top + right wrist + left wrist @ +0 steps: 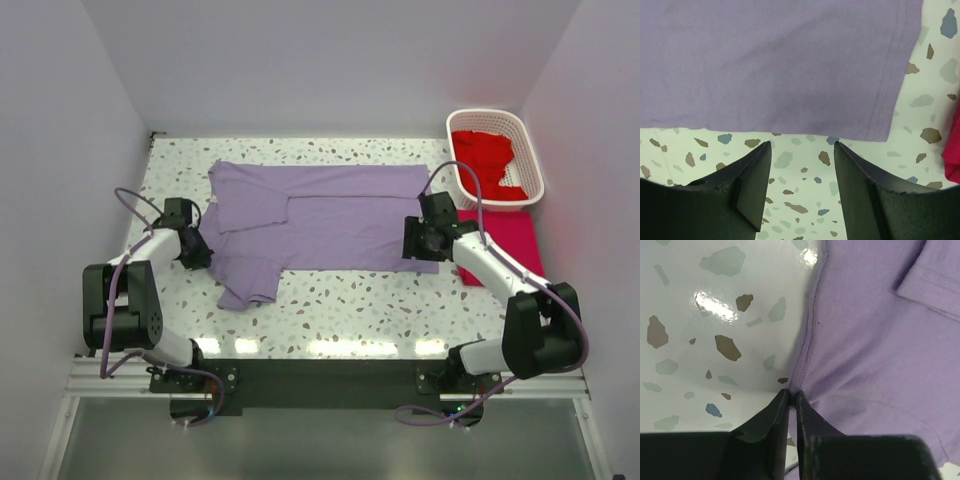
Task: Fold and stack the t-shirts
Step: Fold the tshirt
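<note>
Crimson-pink t-shirt (512, 238) lies on the counter (380, 300) partly hidden under the right arm, and the right wrist view cuts it to a sliver at the edge. Left claw (792, 394) is pinched almost together on the edge seam of the lavender t-shirt (330, 220), which lies spread across the counter's middle. Right claw (802, 150) stands parted, holding nothing, just short of that shirt's hemmed corner. A white basket (537, 165) at the far right holds bright red t-shirts (485, 152).

White-and-black left arm (150, 248) and right arm (490, 262) carry lilac cables (118, 194); end effector fingers (752, 185) are black wedges.
</note>
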Controlling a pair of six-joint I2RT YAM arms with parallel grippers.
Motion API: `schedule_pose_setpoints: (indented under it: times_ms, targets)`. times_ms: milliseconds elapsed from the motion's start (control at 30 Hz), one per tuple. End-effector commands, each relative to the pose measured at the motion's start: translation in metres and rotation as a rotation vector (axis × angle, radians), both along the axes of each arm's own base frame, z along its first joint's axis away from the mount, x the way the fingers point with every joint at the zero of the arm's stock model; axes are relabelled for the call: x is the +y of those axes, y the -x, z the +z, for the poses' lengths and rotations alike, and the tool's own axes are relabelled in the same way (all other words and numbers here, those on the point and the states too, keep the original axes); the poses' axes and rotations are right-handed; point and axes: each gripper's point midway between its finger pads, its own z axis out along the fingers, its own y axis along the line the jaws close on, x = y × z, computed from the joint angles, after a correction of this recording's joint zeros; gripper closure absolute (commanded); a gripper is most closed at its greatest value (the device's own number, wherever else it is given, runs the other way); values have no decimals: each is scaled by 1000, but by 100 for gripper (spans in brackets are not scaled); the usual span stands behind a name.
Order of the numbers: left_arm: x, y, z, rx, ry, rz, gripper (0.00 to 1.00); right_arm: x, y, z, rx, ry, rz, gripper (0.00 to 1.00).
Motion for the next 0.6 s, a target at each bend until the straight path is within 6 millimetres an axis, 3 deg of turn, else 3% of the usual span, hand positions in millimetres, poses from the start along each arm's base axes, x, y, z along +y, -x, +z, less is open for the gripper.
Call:
schedule_pose_setpoints:
  times_ms: [0, 100, 300, 433, 567]
  targets:
    - [9, -5, 9, -36, -38, 7, 90, -18, -2, 7, -37, 63, -86, 44]
    - [16, -2, 13, -28, -82, 15, 99, -31, 0, 1, -18, 115, -133, 45]
    - [33, -2, 24, -30, -170, 43, 100, -63, 0, -12, 14, 99, -270, 46]
    - [34, -3, 25, -33, -175, 45, 100, -74, -3, -17, 21, 73, -318, 51]
    - [32, -5, 27, -43, -166, 38, 100, -68, -7, -23, 41, 49, -311, 58]
